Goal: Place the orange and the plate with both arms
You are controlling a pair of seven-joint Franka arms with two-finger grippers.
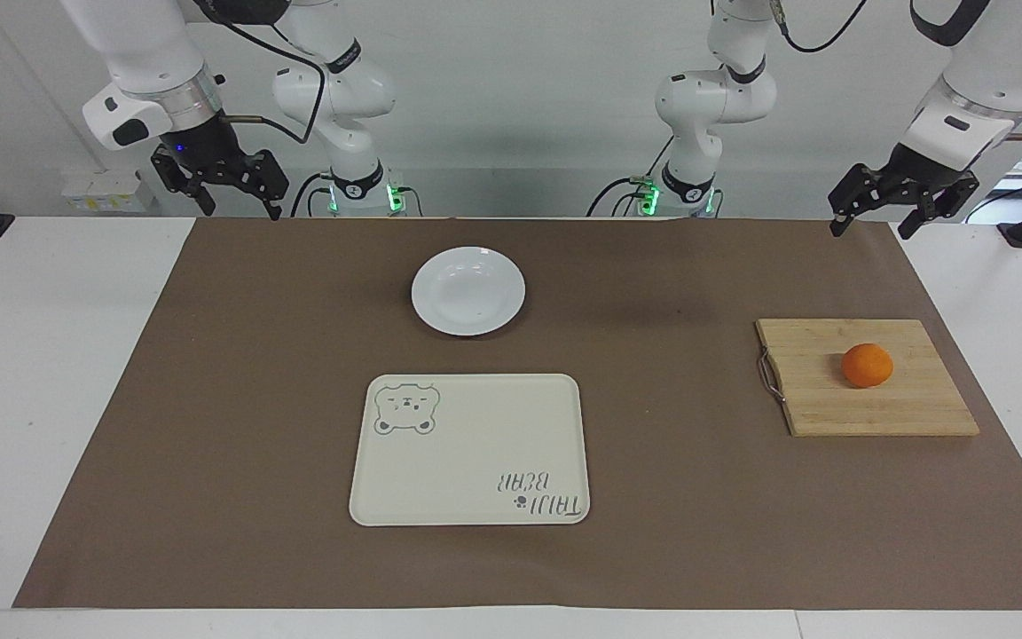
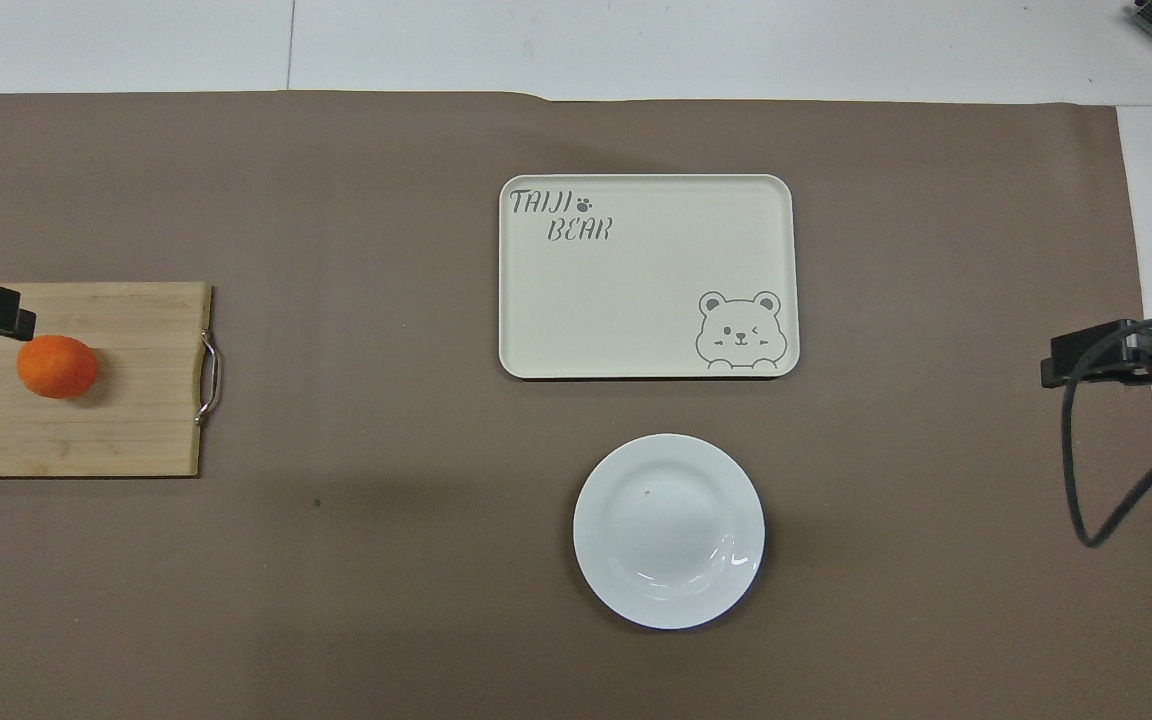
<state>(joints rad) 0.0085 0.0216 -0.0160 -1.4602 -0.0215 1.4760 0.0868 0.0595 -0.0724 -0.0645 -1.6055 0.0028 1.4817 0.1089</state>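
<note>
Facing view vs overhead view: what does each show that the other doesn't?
Only facing: both arms' bases, with the left gripper and right gripper whole, open and raised over the table's robot-side edge.
Only overhead: the tray lettering reads upright; just the grippers' tips show at the frame edges.
Both: the orange on the cutting board, and the empty plate nearer the robots than the tray.

The plate (image 1: 467,291) is glossy white, like glazed ceramic, with highlights along its rim. The tray (image 1: 470,450) looks like smooth matt cream plastic, and the cutting board (image 1: 866,376) is pale wood with a visible grain and a thin metal handle (image 1: 768,374). A matt brown paper-like mat (image 1: 209,399) covers the smooth white table (image 1: 41,355), and the orange (image 1: 867,365) has a dull, faintly dimpled skin.
</note>
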